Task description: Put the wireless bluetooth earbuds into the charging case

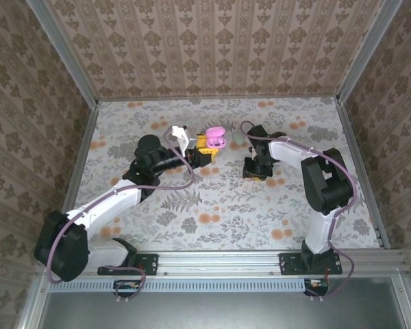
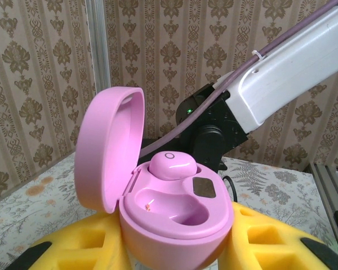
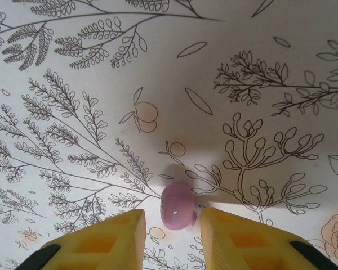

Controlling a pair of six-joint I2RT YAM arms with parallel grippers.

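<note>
Left gripper (image 1: 206, 153): at mid-table, reaching toward the right arm; its yellow fingers (image 2: 265, 236) are closed against both sides of the case, which sits firmly between them.
Case (image 2: 177, 225): pink, oval, held upright clear of the cloth, with the lid (image 2: 107, 146) hinged fully back on the left in the left wrist view.
Seated earbud (image 2: 172, 165): pink, lodged in the far socket of the case, a small ring mark on its top face.
Near socket (image 2: 174, 205): vacant, interior smooth and glossy.
Right gripper (image 3: 172, 218): pointed straight down at the table, to the right of the case and well apart from it.
Right fingers (image 3: 112, 239): narrowly parted, one tip on each side of the loose earbud; whether they press on it or merely flank it cannot be told (a sliver of cloth seems to show at the left tip).
Loose earbud (image 3: 178, 205): pinkish-purple, lying on the cloth, its nearer half between the right fingertips, its farther half jutting past them.
Table (image 1: 192, 205): covered with a floral printed cloth, walled on three sides by patterned panels.
Green case (image 1: 240, 138): pale green, on the cloth just right of the pink case and behind the right gripper, partly crossed by a cable.
Right arm (image 2: 281, 79): white link with a purple cable, seen behind the open case.
</note>
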